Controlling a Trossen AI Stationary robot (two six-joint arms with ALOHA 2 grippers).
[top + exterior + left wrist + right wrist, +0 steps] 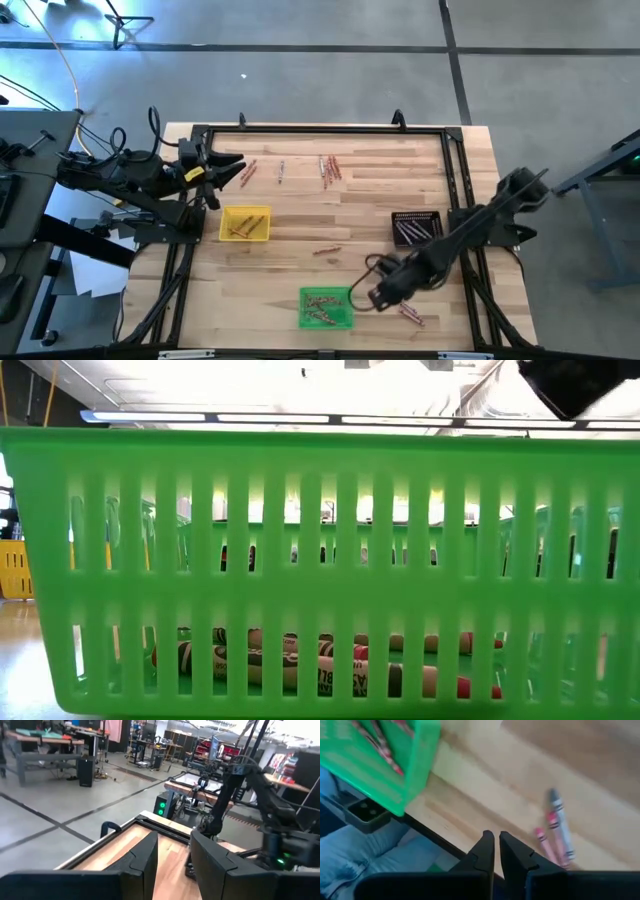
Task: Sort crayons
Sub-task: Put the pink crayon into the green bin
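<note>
Three crayons point(554, 832) lie on the table just beside the right hand point(496, 851), fingers nearly together, empty.

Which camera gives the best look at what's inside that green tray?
The low view: it looks straight through the green tray's slotted wall at the crayons lying on its floor. The high view shows the whole tray from above, crayons tiny. The right wrist view catches one corner. The left wrist view misses it.
</note>
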